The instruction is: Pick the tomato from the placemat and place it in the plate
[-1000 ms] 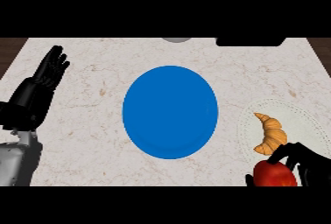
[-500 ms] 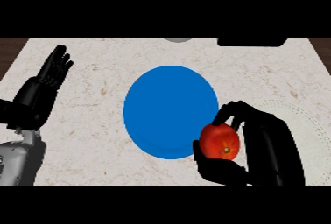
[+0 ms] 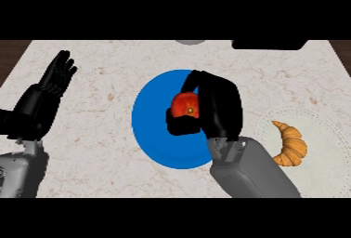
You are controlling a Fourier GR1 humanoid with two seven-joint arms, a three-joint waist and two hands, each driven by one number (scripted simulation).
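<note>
Across the marble counter [image 3: 103, 139], the largest thing is the blue plate [image 3: 154, 135], lying at its middle. To the right of the plate, and apart from it, lies the pale placemat [image 3: 322, 135]. The right forearm [image 3: 250, 172] comes up from the lower edge between the two and slants in over the plate's right half.

At its end the right hand [image 3: 219, 107] hangs over the plate, with its fingers and thumb curled round the tomato. The left hand [image 3: 44, 100] rests near the left edge with its fingers straight, close together and pointing up. It is well apart from the plate and has no part in this step.

On the placemat a croissant [image 3: 291, 144] lies just beside the right forearm. It is not the task's thing.

The tomato [image 3: 185, 106] is off the placemat. It shows red on the left side of the right hand, between the curled fingers above it and the black of the hand below it, over the middle of the plate. I cannot tell from this steep view whether it touches the plate's surface or is held above it.

What the release turns on, as I judge it, is that the tomato lies to the palm's left with blue on every side of it. Lowering straight down and uncurling the fingers should therefore leave it well inside the rim. The placing looks nearly done, with only the letting go left.
</note>
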